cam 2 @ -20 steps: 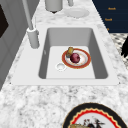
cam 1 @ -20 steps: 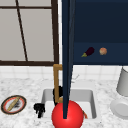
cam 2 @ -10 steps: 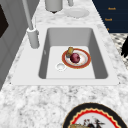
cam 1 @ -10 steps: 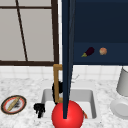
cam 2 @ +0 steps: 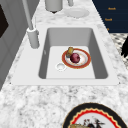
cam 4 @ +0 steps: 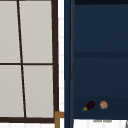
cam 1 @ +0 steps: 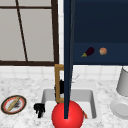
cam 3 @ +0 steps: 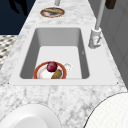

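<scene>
My left hand [cam 1: 39, 109] hangs in front of the counter by the sink's [cam 1: 47, 93] front left corner, fingers relaxed and pointing down, holding nothing. It also shows as a dark shape [cam 3: 18, 6] off the counter's edge in the right side view. My right hand [cam 1: 61, 87] is partly hidden behind the open cabinet door [cam 1: 67, 62]. In the sink a red-rimmed plate [cam 2: 64, 59] carries a dark red apple [cam 2: 75, 58] and a brown piece of food [cam 2: 70, 50].
An eggplant [cam 1: 88, 51] and a small orange fruit [cam 1: 103, 51] lie on the blue cabinet's shelf. A decorated plate [cam 1: 5, 106] sits on the left counter; a white plate [cam 1: 120, 108] and grey pot [cam 1: 123, 82] on the right. The faucet [cam 2: 33, 37] stands behind the sink.
</scene>
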